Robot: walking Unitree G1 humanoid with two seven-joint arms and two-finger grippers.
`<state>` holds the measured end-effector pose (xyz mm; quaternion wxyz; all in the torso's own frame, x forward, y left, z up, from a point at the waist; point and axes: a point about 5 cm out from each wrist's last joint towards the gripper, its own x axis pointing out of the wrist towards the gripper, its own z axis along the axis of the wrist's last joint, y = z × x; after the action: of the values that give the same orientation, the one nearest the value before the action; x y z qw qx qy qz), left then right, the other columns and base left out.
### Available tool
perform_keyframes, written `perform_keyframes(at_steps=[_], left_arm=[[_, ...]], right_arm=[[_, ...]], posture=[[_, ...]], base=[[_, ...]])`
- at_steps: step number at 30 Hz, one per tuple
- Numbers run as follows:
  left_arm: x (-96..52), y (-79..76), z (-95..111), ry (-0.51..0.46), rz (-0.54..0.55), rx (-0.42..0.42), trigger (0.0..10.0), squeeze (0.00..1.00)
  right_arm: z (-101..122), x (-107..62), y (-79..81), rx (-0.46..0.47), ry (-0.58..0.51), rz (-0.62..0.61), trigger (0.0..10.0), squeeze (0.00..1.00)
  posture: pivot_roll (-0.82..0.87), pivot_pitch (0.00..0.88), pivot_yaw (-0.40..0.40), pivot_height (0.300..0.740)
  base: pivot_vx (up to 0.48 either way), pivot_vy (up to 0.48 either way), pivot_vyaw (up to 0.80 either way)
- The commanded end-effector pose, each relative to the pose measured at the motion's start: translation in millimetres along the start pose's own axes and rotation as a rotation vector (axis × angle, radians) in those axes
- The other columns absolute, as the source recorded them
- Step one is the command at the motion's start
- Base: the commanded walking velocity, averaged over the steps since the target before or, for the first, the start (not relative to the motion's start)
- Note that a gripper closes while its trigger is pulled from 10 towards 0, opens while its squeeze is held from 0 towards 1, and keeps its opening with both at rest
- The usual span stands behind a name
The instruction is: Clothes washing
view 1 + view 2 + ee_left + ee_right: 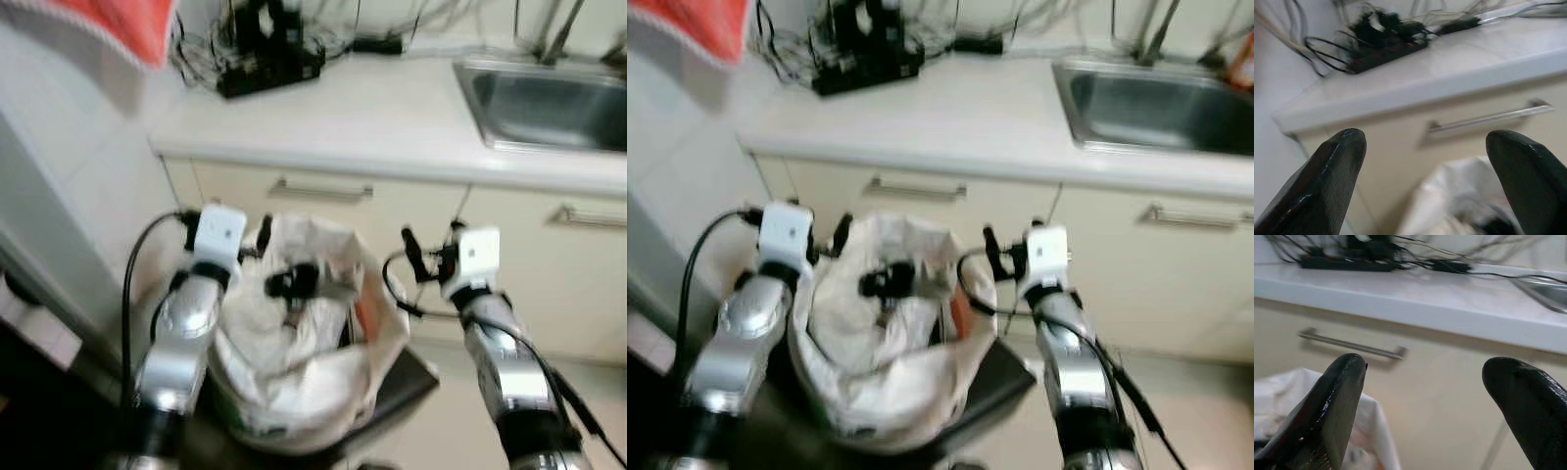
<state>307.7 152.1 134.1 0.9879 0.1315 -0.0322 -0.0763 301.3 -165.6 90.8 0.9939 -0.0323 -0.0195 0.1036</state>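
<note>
Left eye view is showing the laundry bag (294, 362) sitting between both arms below the counter's front edge (392, 162), the left gripper (1422, 161) and right gripper (1425, 396) both spread empty at its rim, the left lying nearer.

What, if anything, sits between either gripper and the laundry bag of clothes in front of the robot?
Nothing visible. The left gripper and right gripper are both open, flanking the white laundry bag, with only open air between fingers and bag. The cabinet front stands behind the bag, not in between.
</note>
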Motion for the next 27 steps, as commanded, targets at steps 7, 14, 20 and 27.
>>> perform_keyframes(at_steps=[7,14,20,27], left_arm=[[-0.6,36.1,16,-0.006,0.048,0.049,10.0,0.0],[-36.3,106.1,84,-0.002,-0.011,0.304,10.0,0.0],[-57.7,139.1,110,0.04,0.08,0.351,10.0,0.0],[-81.3,130.6,106,0.114,0.074,0.333,10.0,0.0]], right_arm=[[-14,8.6,11.3,0.088,0.08,-0.001,10.0,0.0],[-42,24.7,7.6,0.262,0.277,-0.125,10.0,0.0],[-55,28.4,24.9,0.313,0.387,-0.07,10.0,0.0],[-55,35.7,32.9,0.309,0.455,-0.006,10.0,0.0]], posture=[[-0.05,0.0,0.038,0.74],[0.15,0.096,0.033,0.74],[0.23,0.133,0.03,0.74],[0.29,0.174,0.013,0.74]], base=[[0.0,0.0,0.0],[0.0,0.0,0.0],[0.0,0.0,0.0],[0.0,0.0,0.0]])
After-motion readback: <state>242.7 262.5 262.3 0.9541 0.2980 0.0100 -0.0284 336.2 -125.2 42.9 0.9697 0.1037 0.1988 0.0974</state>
